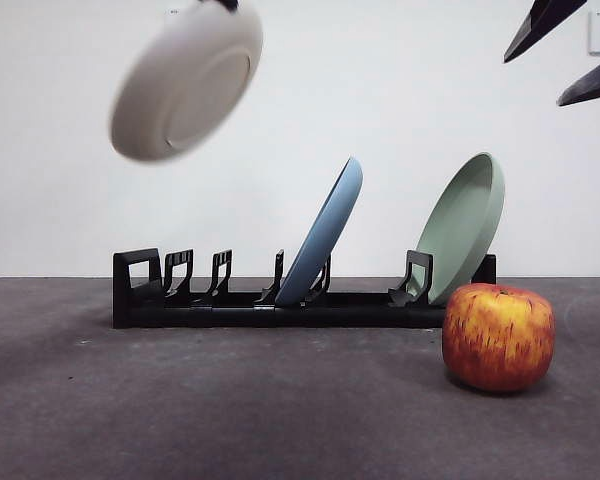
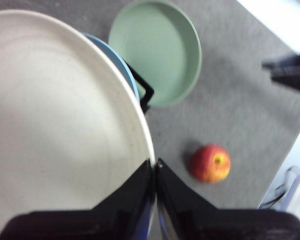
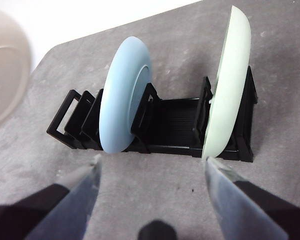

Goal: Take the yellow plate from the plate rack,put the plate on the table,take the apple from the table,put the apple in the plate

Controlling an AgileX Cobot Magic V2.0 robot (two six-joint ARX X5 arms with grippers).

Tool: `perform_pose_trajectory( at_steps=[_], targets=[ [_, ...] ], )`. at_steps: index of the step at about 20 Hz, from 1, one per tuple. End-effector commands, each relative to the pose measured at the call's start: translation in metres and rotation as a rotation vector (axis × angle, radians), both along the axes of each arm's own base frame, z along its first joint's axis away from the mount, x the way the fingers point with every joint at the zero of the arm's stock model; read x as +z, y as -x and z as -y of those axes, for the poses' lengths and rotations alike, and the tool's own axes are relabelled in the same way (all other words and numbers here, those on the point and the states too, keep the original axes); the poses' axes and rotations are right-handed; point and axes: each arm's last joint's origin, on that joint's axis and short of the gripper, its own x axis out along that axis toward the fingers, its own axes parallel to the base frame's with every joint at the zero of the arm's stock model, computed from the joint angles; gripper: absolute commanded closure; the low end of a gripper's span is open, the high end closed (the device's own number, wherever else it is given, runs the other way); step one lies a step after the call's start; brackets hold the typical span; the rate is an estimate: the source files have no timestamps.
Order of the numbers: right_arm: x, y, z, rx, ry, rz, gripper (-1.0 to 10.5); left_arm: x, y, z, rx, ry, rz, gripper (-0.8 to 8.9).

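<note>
The cream yellow plate (image 1: 185, 80) hangs tilted in the air high above the left end of the black plate rack (image 1: 280, 305). My left gripper (image 2: 155, 164) is shut on the rim of this yellow plate (image 2: 55, 130). The apple (image 1: 498, 336), red over yellow, rests on the grey table (image 1: 230, 410) in front of the rack's right end; the left wrist view also shows the apple (image 2: 210, 163). My right gripper (image 3: 152, 167) is open above the table in front of the plate rack (image 3: 160, 125), holding nothing. At the top right corner its jaws show as black tips.
A blue plate (image 1: 322, 235) leans in the middle of the rack and a pale green plate (image 1: 465, 225) leans at its right end. The rack's left slots hold nothing. A white wall stands behind the table.
</note>
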Motion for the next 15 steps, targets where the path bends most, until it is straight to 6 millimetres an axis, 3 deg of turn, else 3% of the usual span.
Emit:
perform_pose_trajectory(
  at_steps=[1, 5, 8, 12, 15],
  targets=[
    [0.001, -0.001, 0.0, 0.006, 0.005, 0.006, 6.0, 0.015, 0.036, 0.005, -0.046, -0.118, 0.084, 8.22],
    [0.001, -0.001, 0.0, 0.006, 0.005, 0.006, 6.0, 0.026, 0.09, 0.018, -0.099, -0.264, 0.107, 8.22],
    [0.001, -0.001, 0.0, 0.006, 0.005, 0.005, 6.0, 0.011, 0.116, 0.039, -0.124, -0.443, 0.111, 8.22],
    [0.0, -0.001, 0.0, 0.006, 0.006, 0.001, 6.0, -0.036, 0.133, 0.074, -0.155, -0.506, 0.078, 8.22],
    [0.0, -0.001, 0.0, 0.006, 0.006, 0.001, 6.0, -0.086, 0.137, 0.096, -0.184, -0.506, 0.059, 8.22]
  ],
)
